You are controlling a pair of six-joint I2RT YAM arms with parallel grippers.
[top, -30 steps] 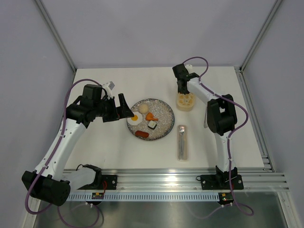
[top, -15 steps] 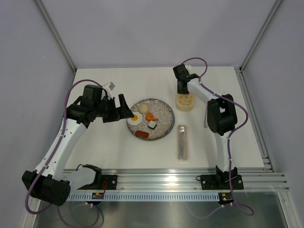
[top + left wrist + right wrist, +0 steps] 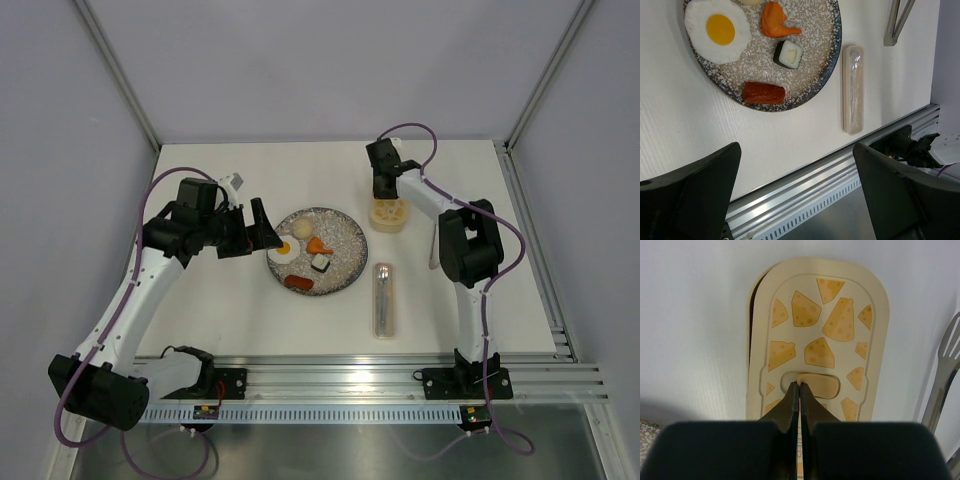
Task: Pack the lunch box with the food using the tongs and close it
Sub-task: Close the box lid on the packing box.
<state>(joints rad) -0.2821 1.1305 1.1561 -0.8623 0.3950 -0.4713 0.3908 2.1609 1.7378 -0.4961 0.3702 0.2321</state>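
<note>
The cream lunch box (image 3: pixel 388 214) stands right of the plate, and its yellow-patterned lid (image 3: pixel 820 330) sits slightly askew on it. My right gripper (image 3: pixel 382 192) (image 3: pixel 799 386) is shut, its tips pinching the left end of the lid's raised tab. The food lies on the plate: fried egg (image 3: pixel 715 30), orange piece (image 3: pixel 776 21), sushi roll (image 3: pixel 789 54), sausage (image 3: pixel 763 93) and a pale bun (image 3: pixel 300 230). The silver tongs (image 3: pixel 897 20) (image 3: pixel 942 370) lie right of the box. My left gripper (image 3: pixel 262 228) (image 3: pixel 796 150) hangs wide open above the plate's left side, holding nothing.
The speckled grey plate (image 3: pixel 345 235) (image 3: pixel 815 75) is at the middle of the table. A long clear cutlery case (image 3: pixel 384 298) (image 3: pixel 852 90) lies right of it, toward the near edge. The aluminium rail (image 3: pixel 805 175) runs along the front.
The right wrist has shifted slightly and the lunch box lid has nudged a little to the left with it. The left arm has barely moved.
</note>
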